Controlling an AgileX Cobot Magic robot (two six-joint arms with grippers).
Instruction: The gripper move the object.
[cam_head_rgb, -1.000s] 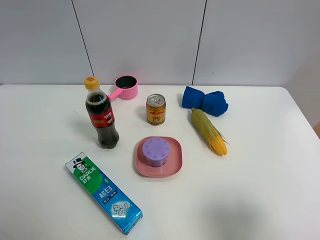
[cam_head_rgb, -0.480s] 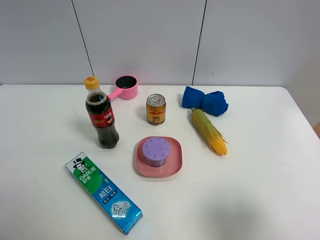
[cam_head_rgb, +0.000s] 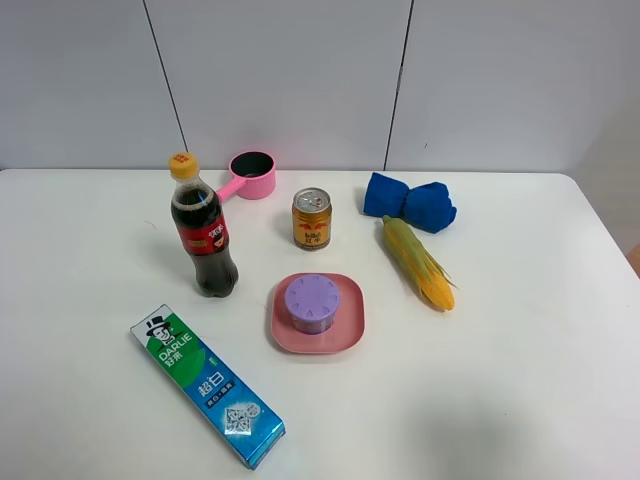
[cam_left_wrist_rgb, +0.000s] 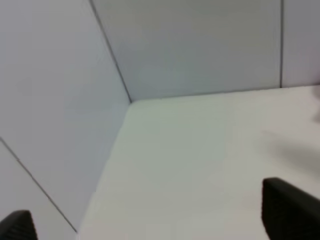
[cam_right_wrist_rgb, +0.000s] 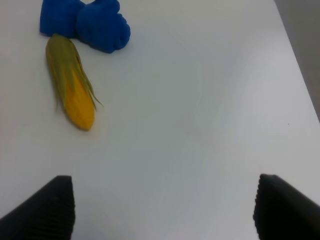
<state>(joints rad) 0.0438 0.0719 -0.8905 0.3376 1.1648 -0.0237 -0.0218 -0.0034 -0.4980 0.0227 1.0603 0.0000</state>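
Note:
The lavender container (cam_head_rgb: 311, 303), round with a dimpled lid, sits on a pink square plate (cam_head_rgb: 350, 325) in the middle of the white table in the exterior high view. Neither arm shows in that view. My left gripper (cam_left_wrist_rgb: 150, 227) is open, its black fingertips (cam_left_wrist_rgb: 290, 210) far apart over a bare table corner by the wall. My right gripper (cam_right_wrist_rgb: 165, 210) is open and empty, its fingertips (cam_right_wrist_rgb: 47, 207) wide apart over bare table. The container is in neither wrist view.
A cola bottle (cam_head_rgb: 202, 230), a pink saucepan (cam_head_rgb: 251, 175), a gold can (cam_head_rgb: 311, 218), a blue cloth (cam_head_rgb: 410, 201) and a corn cob (cam_head_rgb: 419, 262) stand around the plate. A toothpaste box (cam_head_rgb: 206, 385) lies front left. The corn (cam_right_wrist_rgb: 72, 95) and cloth (cam_right_wrist_rgb: 87, 22) also show in the right wrist view.

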